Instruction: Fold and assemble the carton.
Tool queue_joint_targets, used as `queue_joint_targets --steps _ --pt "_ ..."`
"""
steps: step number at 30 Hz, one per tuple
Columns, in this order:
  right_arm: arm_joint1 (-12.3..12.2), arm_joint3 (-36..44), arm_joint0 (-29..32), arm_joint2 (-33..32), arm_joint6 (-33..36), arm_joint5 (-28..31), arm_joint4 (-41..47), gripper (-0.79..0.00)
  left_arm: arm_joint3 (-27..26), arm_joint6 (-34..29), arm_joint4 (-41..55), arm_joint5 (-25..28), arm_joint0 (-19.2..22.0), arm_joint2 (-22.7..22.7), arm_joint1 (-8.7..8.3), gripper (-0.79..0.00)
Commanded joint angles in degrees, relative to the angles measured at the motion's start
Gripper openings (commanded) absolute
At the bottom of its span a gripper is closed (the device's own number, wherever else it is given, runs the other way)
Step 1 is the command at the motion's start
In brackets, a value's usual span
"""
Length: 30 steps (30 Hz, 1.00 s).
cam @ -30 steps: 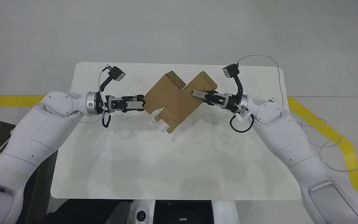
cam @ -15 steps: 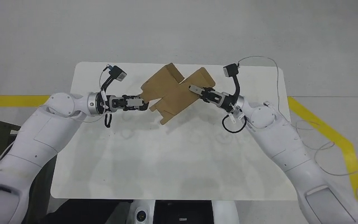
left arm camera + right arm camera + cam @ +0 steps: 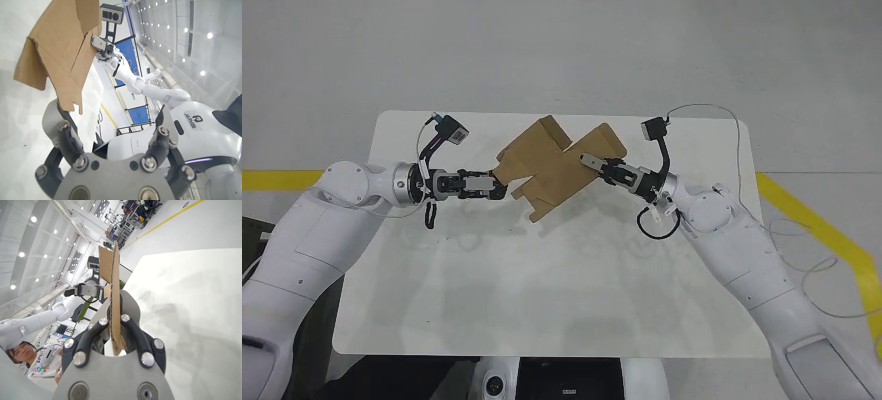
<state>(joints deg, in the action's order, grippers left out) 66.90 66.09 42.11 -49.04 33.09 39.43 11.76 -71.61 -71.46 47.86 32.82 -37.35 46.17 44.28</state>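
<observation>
1. Left gripper (image 3: 492,187) is spread wide and grips nothing; one finger touches the carton's (image 3: 554,172) left corner.
2. Flattened carton sits above the tabletop's (image 3: 542,290) far middle, between both grippers.
3. Right gripper (image 3: 589,162) is clamped on the carton's right edge.

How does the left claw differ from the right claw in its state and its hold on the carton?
The left claw is open, its fingers wide apart; the right claw is shut. The right claw pinches a carton panel between its fingers; the left claw has the carton's edge at one finger only. Both meet the carton from opposite sides.
</observation>
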Motion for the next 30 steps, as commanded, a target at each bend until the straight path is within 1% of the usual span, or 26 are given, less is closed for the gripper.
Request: queue_joint_targets --steps 1,12,13,14,15,16,17,19,30 --pt "0.2 0.0 0.0 0.2 0.4 0.0 0.2 -0.785 0.2 0.0 0.0 0.0 -0.3 0.4 0.14 0.000" --pt "1.7 -1.2 -0.7 1.4 1.5 0.7 1.0 -0.785 3.8 -0.7 1.3 -0.7 -0.2 1.7 1.69 0.000" --pt "1.8 -1.3 -0.8 1.4 1.5 0.8 1.0 -0.785 4.1 -0.8 1.3 -0.8 -0.2 1.7 1.82 -0.040" --pt "1.9 -1.4 -0.8 1.4 1.6 0.8 1.0 -0.785 4.4 -1.0 1.1 -1.0 -0.2 1.8 1.96 -0.111" --pt "2.0 -1.6 -0.9 1.3 1.6 0.8 1.0 -0.785 4.7 -1.1 1.0 -1.1 -0.2 1.8 2.09 -0.157" --pt "2.1 -1.7 -0.9 1.3 1.6 0.9 1.0 -0.785 5.0 -1.2 0.9 -1.2 -0.1 1.9 2.22 -0.252" --pt "2.2 -1.8 -0.9 1.3 1.8 1.0 1.0 -0.785 5.4 -1.3 0.9 -1.3 -0.1 1.9 2.37 -0.323" --pt "2.3 -2.0 -1.0 1.2 1.9 1.1 0.9 -0.785 6.0 -1.5 0.5 -1.5 0.0 2.0 2.65 -0.394" --pt "2.9 -2.1 -0.9 0.4 2.8 1.3 0.5 -0.785 8.9 -1.5 -2.0 -4.3 0.6 1.9 4.19 -0.493"
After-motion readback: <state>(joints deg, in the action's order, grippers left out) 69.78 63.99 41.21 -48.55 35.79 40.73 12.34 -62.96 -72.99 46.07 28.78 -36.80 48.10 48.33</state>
